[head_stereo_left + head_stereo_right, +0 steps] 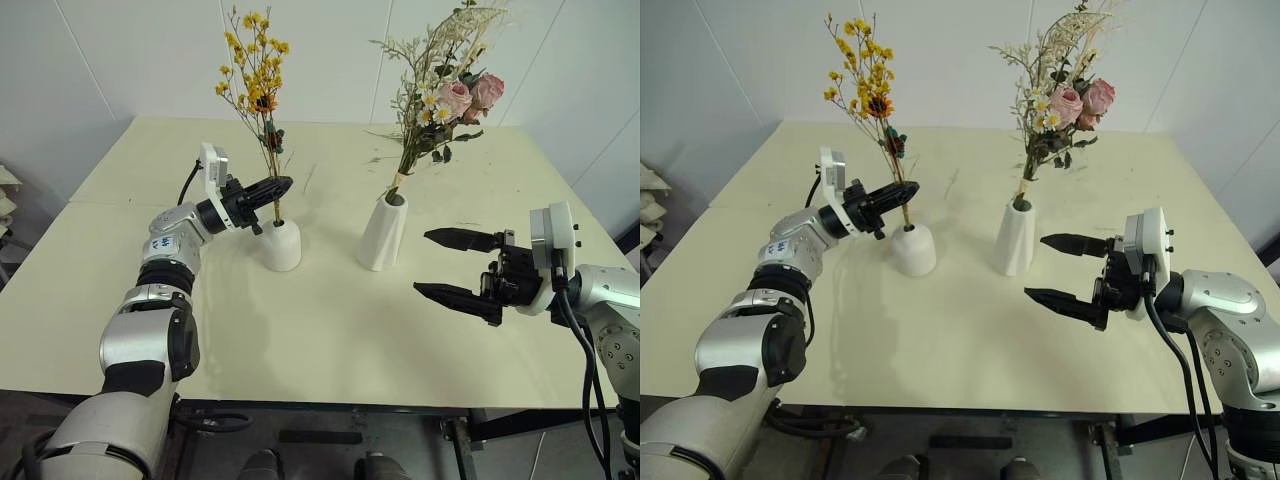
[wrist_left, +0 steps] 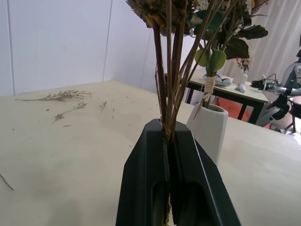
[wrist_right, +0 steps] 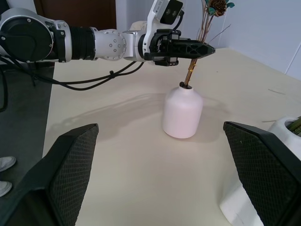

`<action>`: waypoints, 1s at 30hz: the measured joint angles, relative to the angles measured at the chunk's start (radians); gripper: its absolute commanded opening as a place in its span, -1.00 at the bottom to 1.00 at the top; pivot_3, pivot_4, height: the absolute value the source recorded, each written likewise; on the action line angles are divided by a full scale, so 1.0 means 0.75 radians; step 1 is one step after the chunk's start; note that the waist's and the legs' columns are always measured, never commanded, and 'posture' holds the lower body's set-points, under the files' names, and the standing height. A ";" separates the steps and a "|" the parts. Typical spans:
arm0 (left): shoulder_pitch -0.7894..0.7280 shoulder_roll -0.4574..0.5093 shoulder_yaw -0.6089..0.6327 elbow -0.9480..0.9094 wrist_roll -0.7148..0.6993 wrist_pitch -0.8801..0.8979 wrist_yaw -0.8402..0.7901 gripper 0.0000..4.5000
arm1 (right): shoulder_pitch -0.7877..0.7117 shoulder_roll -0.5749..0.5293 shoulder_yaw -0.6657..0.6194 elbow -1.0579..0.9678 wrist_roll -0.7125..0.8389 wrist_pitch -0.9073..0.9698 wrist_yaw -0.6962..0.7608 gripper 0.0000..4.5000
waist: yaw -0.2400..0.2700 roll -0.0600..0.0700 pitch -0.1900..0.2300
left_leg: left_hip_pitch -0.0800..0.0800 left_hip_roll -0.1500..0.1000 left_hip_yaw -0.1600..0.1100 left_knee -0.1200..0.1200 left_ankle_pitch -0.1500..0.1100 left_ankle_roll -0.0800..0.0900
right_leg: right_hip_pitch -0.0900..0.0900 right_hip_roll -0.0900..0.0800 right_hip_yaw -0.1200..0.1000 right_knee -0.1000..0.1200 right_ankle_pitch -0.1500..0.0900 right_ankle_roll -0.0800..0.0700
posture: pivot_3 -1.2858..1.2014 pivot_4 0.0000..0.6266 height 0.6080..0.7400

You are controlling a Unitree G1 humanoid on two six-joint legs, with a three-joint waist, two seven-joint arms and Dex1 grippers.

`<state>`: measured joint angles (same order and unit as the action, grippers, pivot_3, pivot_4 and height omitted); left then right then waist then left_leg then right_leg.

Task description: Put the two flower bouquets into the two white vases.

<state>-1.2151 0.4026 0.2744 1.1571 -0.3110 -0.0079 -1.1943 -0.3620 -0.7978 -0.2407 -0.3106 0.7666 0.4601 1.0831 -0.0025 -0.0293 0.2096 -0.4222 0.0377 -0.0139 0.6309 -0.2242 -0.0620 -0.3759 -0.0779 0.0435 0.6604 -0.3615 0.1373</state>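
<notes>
Left gripper [image 1: 282, 184] clamped on stems of yellow-orange bunch [image 1: 255, 75], stem ends inside short rounded vase [image 1: 281, 244] on table [image 1: 330, 340]. Right gripper [image 1: 447, 264] spread wide, empty, beside tall tapered vase [image 1: 382, 232], which holds rose-and-daisy bouquet [image 1: 447, 90].

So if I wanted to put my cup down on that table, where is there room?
The near part of the table, in front of the short vase and the tall vase, is bare, as is the far left corner. It is crowded around the short vase, where the left end effector grips the yellow bouquet, and beside the open right end effector.
</notes>
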 measured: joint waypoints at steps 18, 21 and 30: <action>-0.031 0.005 -0.001 0.051 0.007 -0.005 0.007 -0.98 | 0.000 0.000 0.000 0.000 -0.001 -0.001 -0.003 1.00 | -0.001 0.000 0.000 | 0.000 0.000 0.000 -0.001 0.000 0.000 | 0.000 0.000 0.000 0.000 0.000 0.000 | 0.03 -0.52 1.00; -0.031 0.006 -0.001 0.052 0.011 -0.011 0.016 -0.98 | 0.001 0.000 0.000 0.000 -0.001 -0.001 -0.003 1.00 | 0.000 0.000 0.000 | 0.000 0.000 0.000 -0.001 0.000 0.000 | 0.000 0.000 0.000 -0.001 0.000 0.000 | 0.03 -0.52 1.00; -0.033 0.013 -0.001 0.089 0.020 -0.032 0.051 -0.98 | 0.000 0.000 0.000 0.000 -0.001 -0.001 -0.003 1.00 | -0.001 0.000 0.000 | 0.000 0.000 0.000 -0.001 0.000 0.000 | 0.000 0.000 0.000 -0.001 0.000 0.000 | 0.03 -0.52 1.00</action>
<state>-1.2396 0.4125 0.2739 1.2236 -0.2957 -0.0319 -1.1560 -0.3618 -0.7978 -0.2406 -0.3104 0.7661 0.4595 1.0809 -0.0031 -0.0293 0.2096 -0.4222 0.0377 -0.0139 0.6304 -0.2242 -0.0620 -0.3760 -0.0779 0.0434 0.6600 -0.3615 0.1373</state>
